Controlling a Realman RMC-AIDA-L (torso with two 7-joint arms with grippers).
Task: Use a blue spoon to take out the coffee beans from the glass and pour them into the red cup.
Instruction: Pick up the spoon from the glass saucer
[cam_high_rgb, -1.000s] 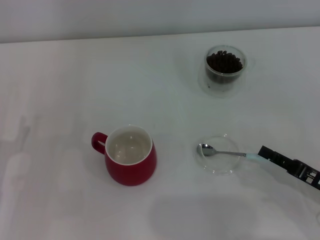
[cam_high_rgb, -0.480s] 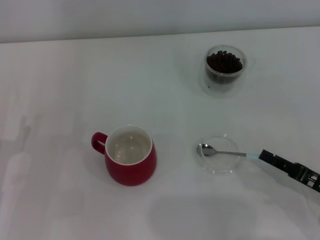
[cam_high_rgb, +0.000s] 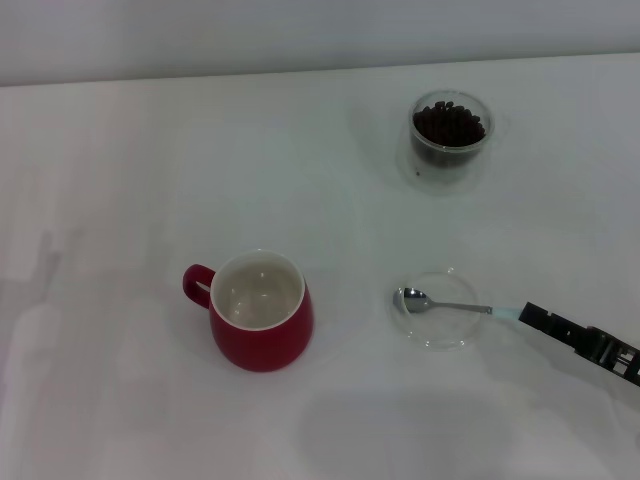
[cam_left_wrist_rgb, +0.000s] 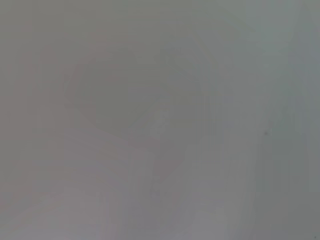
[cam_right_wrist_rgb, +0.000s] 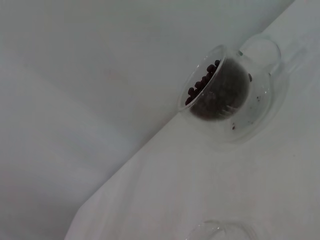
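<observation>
Since scooping needs a held spoon, the table (cam_high_rgb: 150, 150) layout suits: red cup (cam_high_rgb: 262, 325) far from the right gripper (cam_high_rgb: 527, 315), glass (cam_high_rgb: 450, 135) of coffee beans (cam_high_rgb: 449, 122) beyond, blue spoon (cam_high_rgb: 445, 303) at its tip on a saucer (cam_high_rgb: 432, 336). Jaw state: cannot tell.

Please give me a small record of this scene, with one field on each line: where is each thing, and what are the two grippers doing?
red cup: upright on the table, no beans visible inside, handle toward the robot's left
glass: far right part of the table, holds the coffee beans
blue spoon: bowl lying in a clear saucer, handle pointing right
right gripper: at the end of the spoon's handle; grip cannot be judged
left gripper: not in view
table: white
</observation>
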